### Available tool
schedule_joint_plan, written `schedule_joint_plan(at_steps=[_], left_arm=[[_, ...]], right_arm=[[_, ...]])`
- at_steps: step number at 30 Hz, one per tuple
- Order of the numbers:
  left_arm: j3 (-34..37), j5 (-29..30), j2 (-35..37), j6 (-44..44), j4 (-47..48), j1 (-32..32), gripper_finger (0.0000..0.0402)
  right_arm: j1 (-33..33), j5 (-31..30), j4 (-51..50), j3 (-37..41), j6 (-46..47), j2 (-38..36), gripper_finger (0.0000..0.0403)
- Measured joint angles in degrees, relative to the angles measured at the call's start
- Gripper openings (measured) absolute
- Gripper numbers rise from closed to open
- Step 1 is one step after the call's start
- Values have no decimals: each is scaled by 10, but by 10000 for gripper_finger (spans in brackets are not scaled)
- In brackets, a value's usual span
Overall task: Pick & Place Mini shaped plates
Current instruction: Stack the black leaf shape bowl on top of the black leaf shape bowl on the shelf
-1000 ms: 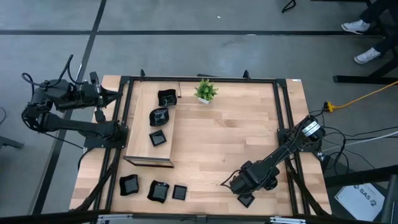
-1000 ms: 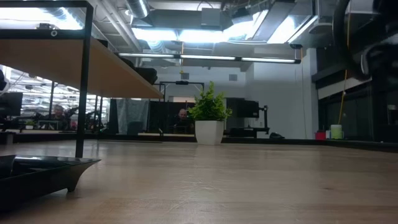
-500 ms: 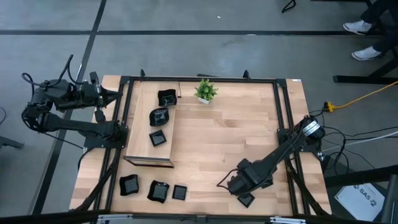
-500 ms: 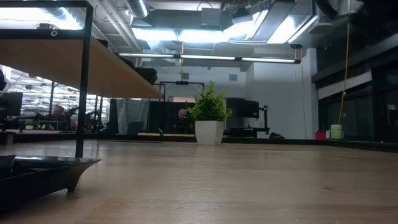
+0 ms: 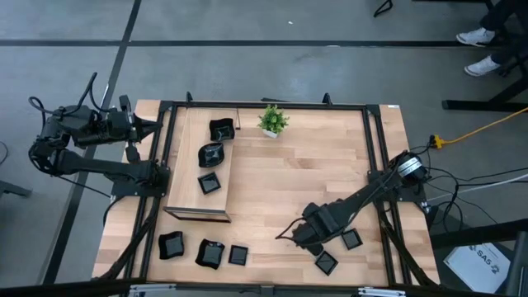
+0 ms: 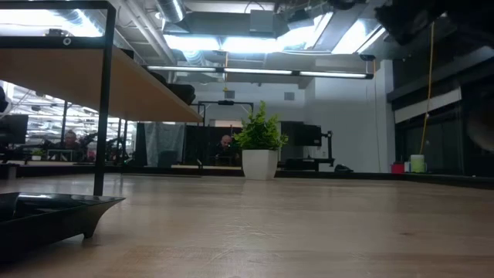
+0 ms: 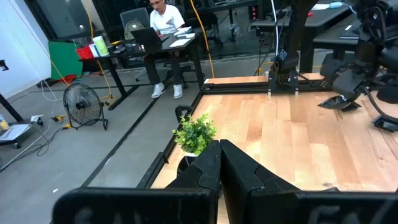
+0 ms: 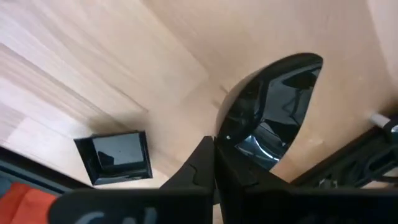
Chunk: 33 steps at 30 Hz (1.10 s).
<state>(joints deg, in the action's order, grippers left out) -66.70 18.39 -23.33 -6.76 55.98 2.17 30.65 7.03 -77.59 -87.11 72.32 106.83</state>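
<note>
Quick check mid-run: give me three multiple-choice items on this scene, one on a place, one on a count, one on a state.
1. Where is the plant?
A. At the table's far edge
B. On the shelf
C. At the front-right corner

2. How many plates lie on the raised shelf?
A. One
B. Three
C. Five

3. What is the right gripper doing?
A. Open over bare wood
B. Shut on a rounded plate
C. Parked off the table

Key: 1 A, the high view shows it by the far frame rail; 2 B, three black dishes sit in a row there; 3 B, the right wrist view shows the rim pinched.
</note>
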Motion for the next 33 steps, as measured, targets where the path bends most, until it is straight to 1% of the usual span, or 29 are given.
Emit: schedule_joint_plan(at_steps=[2,9,13,21,33], left_arm=[[0,0,0,0,0,0,4],[0,0,0,0,0,0,4],[0,0,0,0,0,0,4],[0,0,0,0,0,0,4],[0,0,0,0,0,0,4]], right_arm=[[-8,-3,1,0,-19,0,5],[-34,-59,27,0,-97,0,5],[-47,-97,79,0,-180,0,5],[-64,-150,194,0,-377,0,5],[-79,-227,282,0,-623,0,5]])
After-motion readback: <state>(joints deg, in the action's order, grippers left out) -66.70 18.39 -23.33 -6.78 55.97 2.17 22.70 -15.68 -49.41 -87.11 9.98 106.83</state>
